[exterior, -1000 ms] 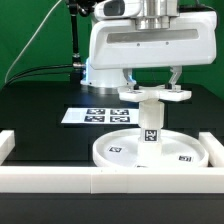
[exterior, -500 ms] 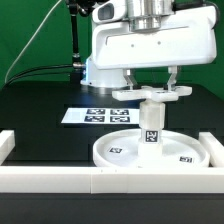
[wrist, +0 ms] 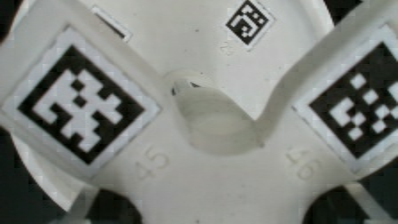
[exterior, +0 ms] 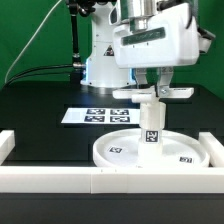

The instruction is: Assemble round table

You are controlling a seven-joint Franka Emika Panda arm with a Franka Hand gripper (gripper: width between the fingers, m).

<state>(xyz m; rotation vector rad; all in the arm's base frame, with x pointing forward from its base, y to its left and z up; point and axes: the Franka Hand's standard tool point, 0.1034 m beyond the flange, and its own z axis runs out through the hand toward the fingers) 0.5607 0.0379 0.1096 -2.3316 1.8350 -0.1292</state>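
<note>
Round table leg (exterior: 150, 125) stands on your disc (exterior: 118, 152); the gripper (exterior: 160, 87) squeezes the cross base (exterior: 128, 94), which shows black-and-white square tags (wrist: 80, 95).

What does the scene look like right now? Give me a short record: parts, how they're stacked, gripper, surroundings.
disc: round disc lying flat on the black table
leg: cylinder leg upright at the disc's centre
base: cross-shaped base level on top of the leg
gripper: gripper directly above, fingers closed on the base's middle
marker board: marker board flat behind the disc, toward the exterior view's left
rail: white border rail in front of the disc
</note>
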